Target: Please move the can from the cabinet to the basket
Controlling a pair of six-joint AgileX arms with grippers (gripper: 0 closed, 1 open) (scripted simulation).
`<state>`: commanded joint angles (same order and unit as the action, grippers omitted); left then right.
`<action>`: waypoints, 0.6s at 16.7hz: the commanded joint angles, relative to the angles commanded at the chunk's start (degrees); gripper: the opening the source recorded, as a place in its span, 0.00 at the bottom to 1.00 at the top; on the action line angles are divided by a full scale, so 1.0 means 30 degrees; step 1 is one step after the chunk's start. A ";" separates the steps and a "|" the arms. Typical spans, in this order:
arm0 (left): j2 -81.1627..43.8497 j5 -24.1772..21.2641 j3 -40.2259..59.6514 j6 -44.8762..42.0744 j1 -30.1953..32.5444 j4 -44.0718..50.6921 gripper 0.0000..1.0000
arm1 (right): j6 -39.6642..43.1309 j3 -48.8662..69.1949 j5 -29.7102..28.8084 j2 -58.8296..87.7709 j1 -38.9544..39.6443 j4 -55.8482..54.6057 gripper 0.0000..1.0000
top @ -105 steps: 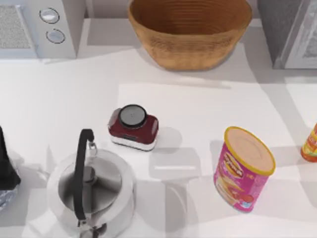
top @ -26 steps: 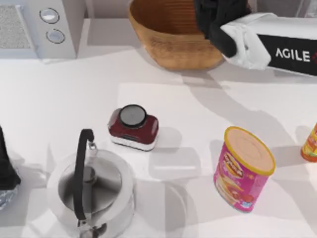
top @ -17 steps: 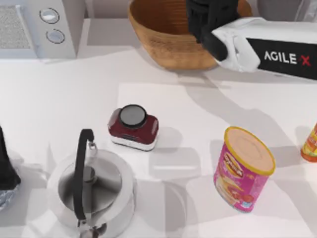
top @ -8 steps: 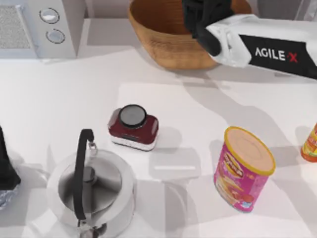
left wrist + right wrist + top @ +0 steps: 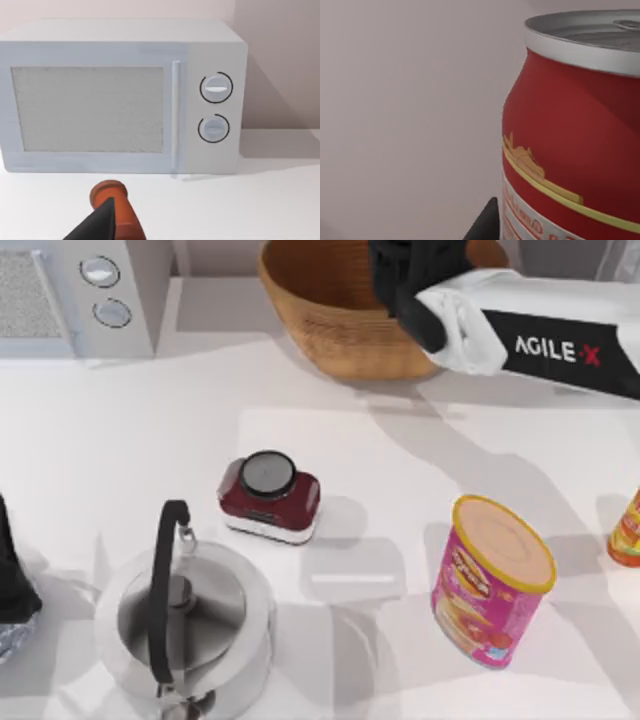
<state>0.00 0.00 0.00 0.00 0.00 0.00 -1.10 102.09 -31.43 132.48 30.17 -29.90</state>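
Right gripper (image 5: 415,270) hangs above the basket (image 5: 330,325), at the far middle of the table, on the end of a white arm reaching in from the right side. In the right wrist view the can (image 5: 575,135) sits very close to the camera, red with a silver top, upright, and a dark fingertip (image 5: 487,222) shows at its lower side. From this I judge the gripper is clamped on the can, holding it over the basket's right half.

Going by size, the basket is the widest thing, tan and ribbed. The grey cabinet (image 5: 575,252) sits at the far right corner, largely hidden behind the arm. A white microwave (image 5: 75,295) stands at the far left. Nearer are a steel kettle (image 5: 185,625), a pink canister (image 5: 490,580) and a small dark red jar (image 5: 270,495).

The step in hand appears to be the drop-off: the can is out of the cabinet and above the basket. The next move calls for lowering it inside the rim and parting the fingers so it lands gently.

Left gripper (image 5: 102,222) is parked at the table's near left edge, facing the microwave; I cannot tell its state.
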 joint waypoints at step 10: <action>0.0000 0.0000 0.0000 0.0000 0.0000 0.0000 1.00 | 0.0000 0.0000 0.0000 0.0000 0.0000 0.0000 1.00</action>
<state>0.00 0.00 0.00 0.00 0.00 0.00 -1.10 102.09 -31.43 132.48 30.17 -29.90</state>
